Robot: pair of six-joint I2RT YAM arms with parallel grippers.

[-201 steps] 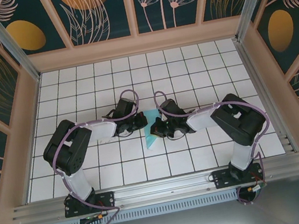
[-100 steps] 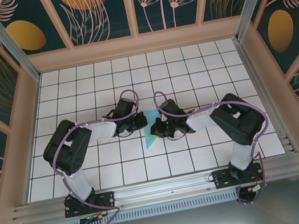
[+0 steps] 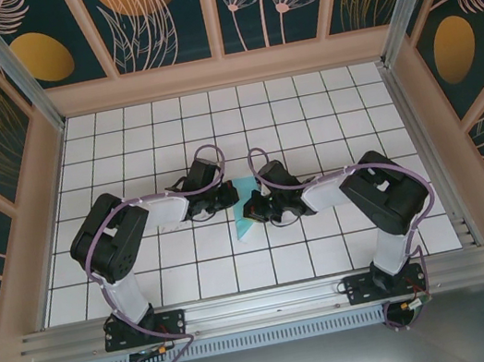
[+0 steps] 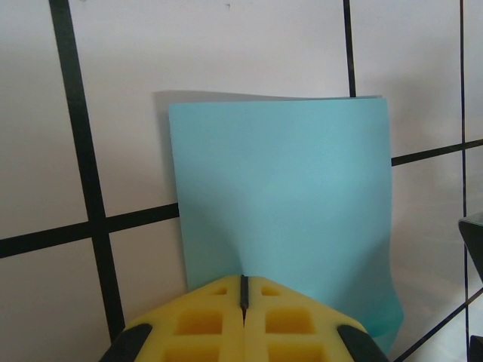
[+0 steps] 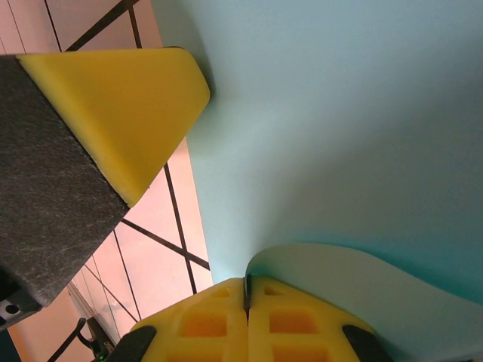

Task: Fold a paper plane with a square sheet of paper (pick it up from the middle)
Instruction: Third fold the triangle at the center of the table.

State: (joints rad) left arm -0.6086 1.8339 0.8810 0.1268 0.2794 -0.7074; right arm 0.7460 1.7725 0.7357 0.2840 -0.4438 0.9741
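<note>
At the middle of the white, black-gridded counter point(image 3: 123, 146) sits the thin light-blue paper point(image 3: 243, 222), smooth, matte and partly folded, one flap curling up. Both arms bend elbows-out and reach inward, wrists low. Left tool point(image 4: 243, 292) and right tool point(image 5: 246, 292) — ribbed yellow foam pads pressed together — each pinch the paper.

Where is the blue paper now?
In the top view, the light-blue sheet sits centre-frame between the left end effector and right end effector, both pinching it.
</note>
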